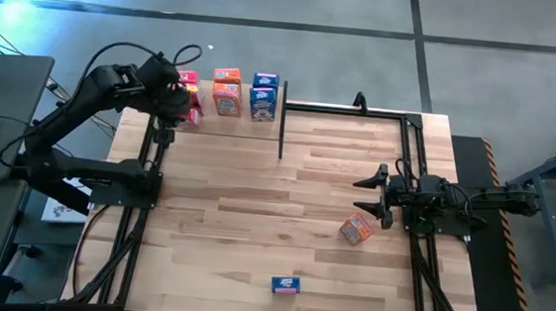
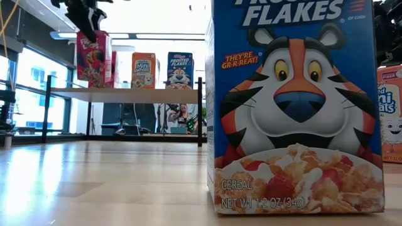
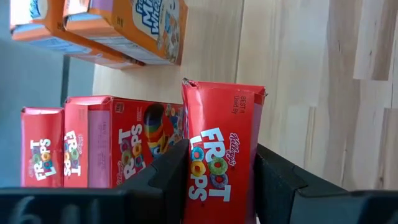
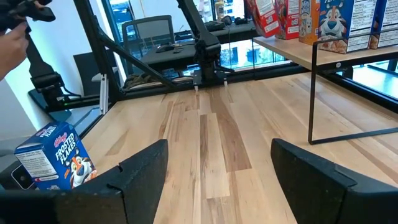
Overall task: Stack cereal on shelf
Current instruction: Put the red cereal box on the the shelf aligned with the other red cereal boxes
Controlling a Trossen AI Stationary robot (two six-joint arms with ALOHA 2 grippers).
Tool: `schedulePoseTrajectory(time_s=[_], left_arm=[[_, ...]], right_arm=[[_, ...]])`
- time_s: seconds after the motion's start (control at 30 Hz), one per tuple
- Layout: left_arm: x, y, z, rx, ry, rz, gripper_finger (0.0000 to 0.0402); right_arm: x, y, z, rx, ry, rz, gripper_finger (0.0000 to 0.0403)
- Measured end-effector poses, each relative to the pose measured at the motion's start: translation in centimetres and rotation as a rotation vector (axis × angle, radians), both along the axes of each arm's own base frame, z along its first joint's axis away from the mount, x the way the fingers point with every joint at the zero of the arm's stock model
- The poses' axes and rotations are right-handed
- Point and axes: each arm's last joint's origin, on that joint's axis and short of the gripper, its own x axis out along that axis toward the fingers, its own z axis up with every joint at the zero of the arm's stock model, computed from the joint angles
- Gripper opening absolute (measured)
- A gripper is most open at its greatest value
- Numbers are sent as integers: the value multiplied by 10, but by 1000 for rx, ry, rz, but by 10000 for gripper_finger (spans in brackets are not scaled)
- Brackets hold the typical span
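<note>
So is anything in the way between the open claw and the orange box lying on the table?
No. The right gripper hangs open just beside the orange box on the table, with nothing visible between them.

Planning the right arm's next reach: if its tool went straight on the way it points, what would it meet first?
The right tool stands open over bare tabletop. Its line looks free across the planks; the first thing is probably the left arm's base, though depth is unclear.
</note>
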Motion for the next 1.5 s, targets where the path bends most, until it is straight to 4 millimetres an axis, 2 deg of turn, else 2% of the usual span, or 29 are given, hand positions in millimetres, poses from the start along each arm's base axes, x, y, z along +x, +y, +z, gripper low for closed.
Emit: schedulePoseTrajectory(time_s=[0.27,0.6,0.9,1.5], left_arm=[[1,20,-6,-72,-8,16,138],[-4,34,-10,-126,-38,33,138],[-12,41,-9,-133,-65,59,163],[-13,44,-9,-109,-68,66,214]], right_arm=[[0,0,0,0,0,0,278],[0,0,0,0,0,0,278],[0,0,0,0,0,0,278],[0,0,0,0,0,0,278]])
